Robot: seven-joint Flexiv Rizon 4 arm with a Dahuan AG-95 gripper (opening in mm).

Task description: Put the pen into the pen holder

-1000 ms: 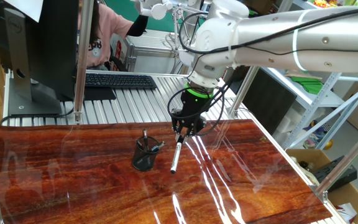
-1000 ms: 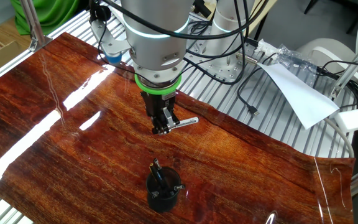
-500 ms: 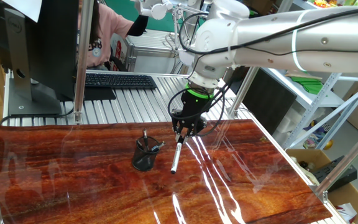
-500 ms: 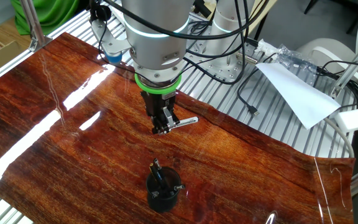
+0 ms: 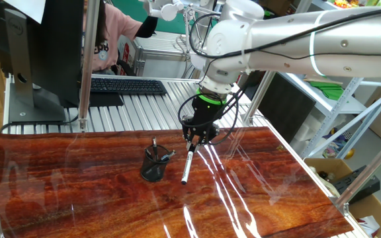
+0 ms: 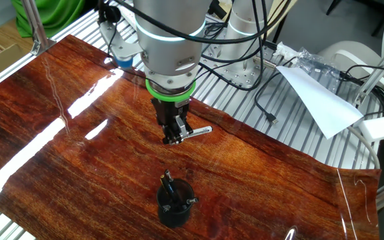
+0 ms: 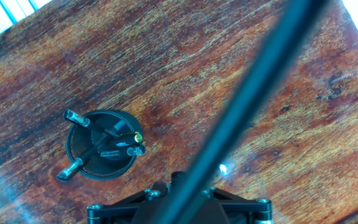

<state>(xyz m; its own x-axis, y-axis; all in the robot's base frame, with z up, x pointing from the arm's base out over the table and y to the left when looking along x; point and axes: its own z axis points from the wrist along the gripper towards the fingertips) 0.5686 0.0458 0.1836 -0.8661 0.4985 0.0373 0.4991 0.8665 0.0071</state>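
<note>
My gripper [image 5: 192,142] is shut on the pen [image 5: 187,166], a slim pen with a black upper part and a silvery-white lower barrel. It holds the pen by its black end above the table, tilted. In the other fixed view the gripper [image 6: 173,138] holds the pen [image 6: 197,131] sticking out to the right. In the hand view a black cable is a blurred dark bar crossing the frame. The pen holder [image 5: 154,164] is a small black mesh cup left of the gripper, with several short dark pens in it. It also shows in the other fixed view [image 6: 175,205] and the hand view [image 7: 100,154].
The reddish wood tabletop [image 5: 98,198] has bright glare streaks. A keyboard [image 5: 127,85] and a monitor [image 5: 38,46] stand behind the table on the metal bench. A person in pink [image 5: 108,33] sits at the back. Cables and white paper [image 6: 319,100] lie beyond the far edge.
</note>
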